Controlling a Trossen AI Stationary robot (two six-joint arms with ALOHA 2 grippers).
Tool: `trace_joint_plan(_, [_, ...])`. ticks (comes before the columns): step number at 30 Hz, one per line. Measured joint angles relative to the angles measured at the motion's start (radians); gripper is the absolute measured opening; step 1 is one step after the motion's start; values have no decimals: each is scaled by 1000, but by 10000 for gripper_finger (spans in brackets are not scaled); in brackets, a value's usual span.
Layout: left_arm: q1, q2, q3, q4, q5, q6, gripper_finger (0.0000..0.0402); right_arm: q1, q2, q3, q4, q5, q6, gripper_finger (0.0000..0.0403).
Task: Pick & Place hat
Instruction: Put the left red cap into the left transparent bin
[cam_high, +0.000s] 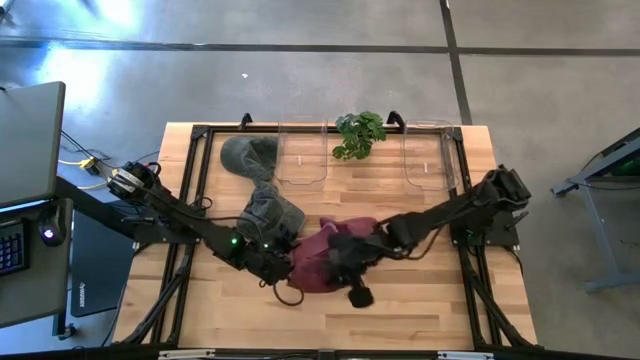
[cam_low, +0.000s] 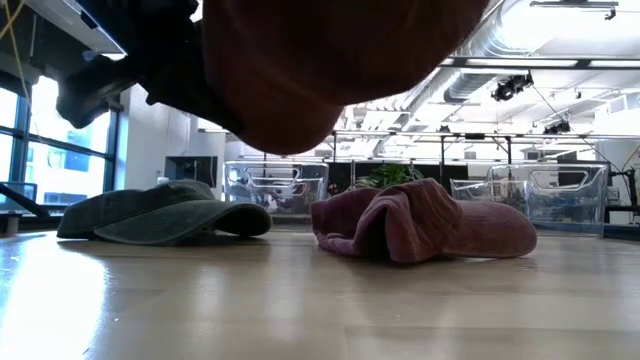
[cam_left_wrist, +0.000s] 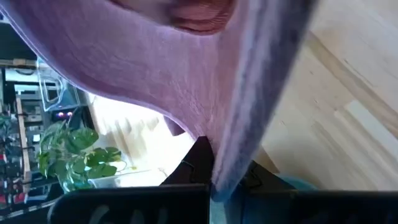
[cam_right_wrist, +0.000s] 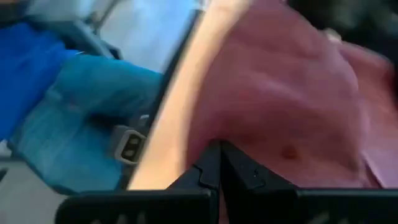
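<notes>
Both arms meet at mid-table over a maroon hat (cam_high: 318, 262) — the left gripper (cam_high: 283, 262) and right gripper (cam_high: 345, 258) each pinched tight on its fabric. The near strip of the table (cam_high: 420, 320) lies bare. Two green hats (cam_high: 262, 185) trail toward the far edge — beside clear bins (cam_high: 302, 155) and a plant (cam_high: 358, 133).

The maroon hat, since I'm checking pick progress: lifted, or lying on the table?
Lifted: both shut grippers hold the maroon hat up, though low view shows another resting on the table.
</notes>
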Motion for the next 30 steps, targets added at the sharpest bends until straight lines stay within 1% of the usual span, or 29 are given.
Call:
trace_joint_plan(1, [-1,1,0,2,1,0,0,10,-7,0,6,23,-13,0])
trace_joint_plan(2, [-1,4,0,6,0,0,0,19,-15,0,14,88,-20,0])
trace_joint_plan(3, [-1,6,0,9,-2,-1,0,29,-27,0,16,184,-23,0])
trace_joint_plan(5, [0,7,0,-1,-11,-3,0,46,-47,0,-2,431,-25,0])
trace_joint_plan(6, [1,7,0,1,-11,-3,0,52,-51,0,0,538,-26,0])
trace_joint_plan(7, [1,7,0,5,-10,-3,0,52,-51,0,1,600,-33,0])
trace_joint_plan(8, [0,7,0,5,-10,-3,0,51,-51,0,-3,610,-45,0])
trace_joint_plan(12, [0,7,0,9,-10,7,0,23,5,1,-26,447,-25,0])
trace_joint_plan(15, [2,8,0,11,-11,23,0,7,66,-1,-65,404,-23,0])
trace_joint_plan(17, [2,8,0,11,-14,34,0,5,84,0,-67,358,-23,0])
trace_joint_plan(19, [1,8,0,-2,-14,74,0,5,95,0,-64,257,-37,0])
trace_joint_plan(22, [0,8,0,-27,-9,161,0,13,99,-1,-62,36,-50,0])
trace_joint_plan(23, [-1,8,0,-25,-5,184,0,17,98,-1,-47,-12,-50,0])
trace_joint_plan(24, [-3,8,0,-23,-3,205,0,23,92,-1,-44,-22,-58,0])
trace_joint_plan(25, [-4,8,0,-18,-6,223,0,32,86,-1,-49,1,-76,0])
trace_joint_plan(27, [1,8,0,-20,-21,257,0,51,71,-1,-61,123,-116,0])
trace_joint_plan(28, [2,8,0,-23,-34,266,0,60,65,-1,-70,212,-134,0])
trace_joint_plan(30, [1,8,0,-24,-53,281,0,75,61,-1,-62,424,-159,0])
